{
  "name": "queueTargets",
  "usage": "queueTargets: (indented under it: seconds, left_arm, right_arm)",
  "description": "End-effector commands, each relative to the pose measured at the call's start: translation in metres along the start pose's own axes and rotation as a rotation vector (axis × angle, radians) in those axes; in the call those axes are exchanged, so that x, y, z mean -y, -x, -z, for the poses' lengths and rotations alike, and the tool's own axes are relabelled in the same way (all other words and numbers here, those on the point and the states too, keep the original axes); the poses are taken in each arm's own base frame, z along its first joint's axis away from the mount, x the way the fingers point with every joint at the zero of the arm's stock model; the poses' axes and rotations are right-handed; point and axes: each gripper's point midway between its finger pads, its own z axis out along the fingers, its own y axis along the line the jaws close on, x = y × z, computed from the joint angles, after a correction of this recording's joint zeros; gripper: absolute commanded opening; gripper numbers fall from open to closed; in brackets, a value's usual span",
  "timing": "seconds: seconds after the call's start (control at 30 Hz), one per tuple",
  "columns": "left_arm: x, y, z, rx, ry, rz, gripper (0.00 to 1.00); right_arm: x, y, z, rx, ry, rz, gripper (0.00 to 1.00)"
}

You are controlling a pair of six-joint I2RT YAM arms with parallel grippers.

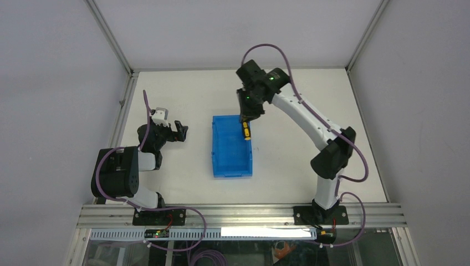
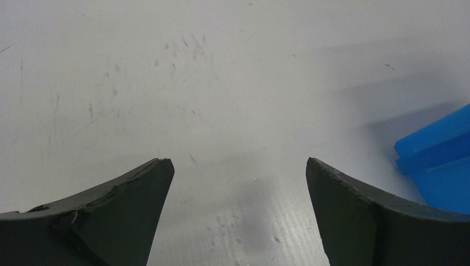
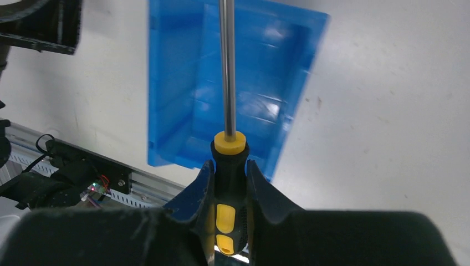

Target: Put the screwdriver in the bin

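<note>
Sitting folded near the left edge of the table (image 1: 183, 88), the left arm holds the left gripper (image 1: 180, 132) low over bare tabletop, well left of the bin (image 1: 231, 158). Its wrist view shows the two dark fingers (image 2: 133, 194) standing wide apart with only scuffed white surface between them, and a blue corner of the bin at that view's right edge. The bin lies mid-table, open side up, its long sides running near to far. Over its far right part hangs the screwdriver (image 1: 245, 132), its yellow-and-black handle seen from above just at the right rim. The right gripper (image 1: 245, 119) is clamped on that handle: in the right wrist view a finger presses the black grip from either side, the yellow collar sits just clear of their tips, and the thin metal shaft runs out over the blue interior. The shaft's tip is cut off by the frame edge. The right arm rises from its base at the near right and reaches across to the far side of the bin
</note>
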Motion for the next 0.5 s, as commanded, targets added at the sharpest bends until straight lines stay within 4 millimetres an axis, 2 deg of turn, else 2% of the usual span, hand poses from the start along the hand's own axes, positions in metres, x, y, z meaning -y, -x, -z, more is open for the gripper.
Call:
queueTargets:
  seconds: [0.0, 0.13, 0.33, 0.47]
  left_arm:
    - [0.003, 0.022, -0.004, 0.073, -0.015, -0.029, 0.99]
    - [0.003, 0.022, -0.004, 0.074, -0.015, -0.029, 0.99]
    - [0.003, 0.022, -0.005, 0.075, -0.014, -0.029, 0.99]
    - [0.003, 0.022, -0.005, 0.075, -0.015, -0.030, 0.99]
  right_arm:
    - [-0.041, 0.023, 0.001, 0.106, 0.016, 0.043, 0.00]
    - [-0.055, 0.010, -0.020, 0.102, -0.003, 0.088, 0.00]
    - [-0.061, -0.025, -0.062, 0.090, 0.001, 0.142, 0.00]
    - [-0.050, -0.052, -0.095, 0.050, -0.027, 0.150, 0.00]
